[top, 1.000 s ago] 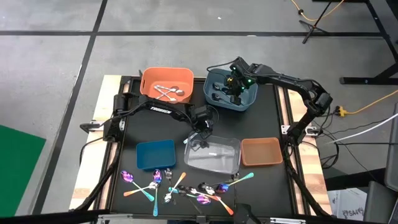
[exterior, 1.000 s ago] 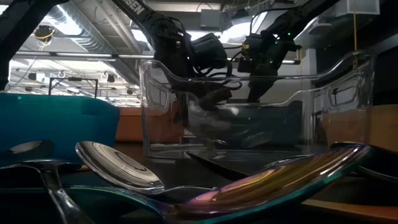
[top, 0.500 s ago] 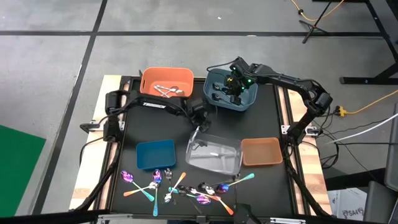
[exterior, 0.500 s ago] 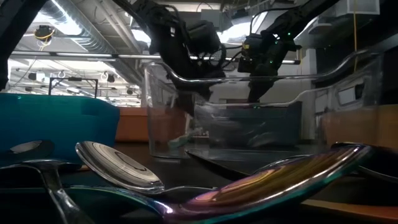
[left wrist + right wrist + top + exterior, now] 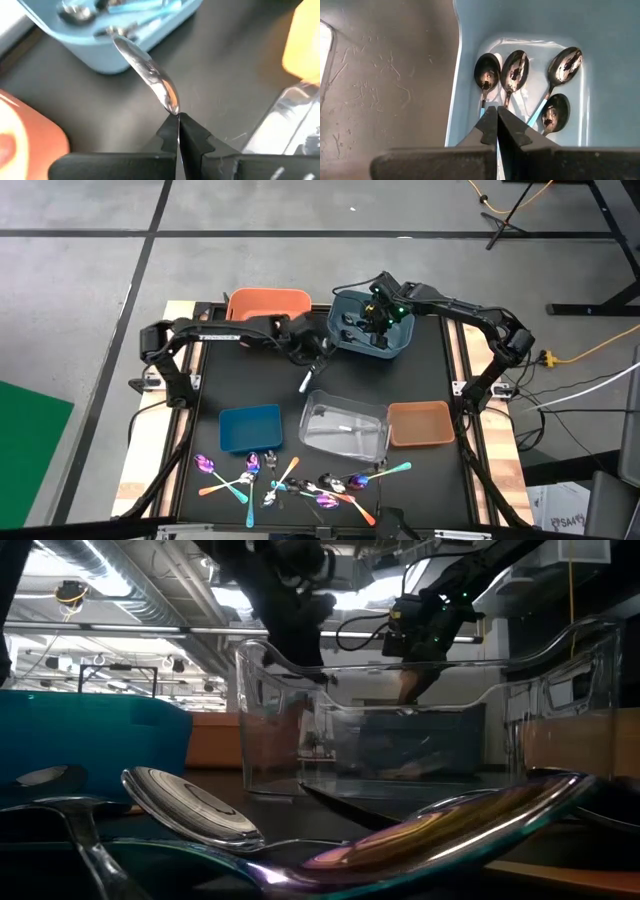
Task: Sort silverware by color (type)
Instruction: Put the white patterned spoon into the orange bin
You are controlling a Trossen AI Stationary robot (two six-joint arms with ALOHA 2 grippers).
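The left gripper (image 5: 177,131) pinches a plain silver spoon (image 5: 147,79) by its handle tip, above the black mat between the orange bin (image 5: 264,304) and the grey-blue bin (image 5: 401,340). The right gripper (image 5: 497,127), fingers pressed together and empty, hovers over teal-handled spoons (image 5: 514,72) in the grey-blue bin. Other cutlery (image 5: 300,480) lies near the table's front edge.
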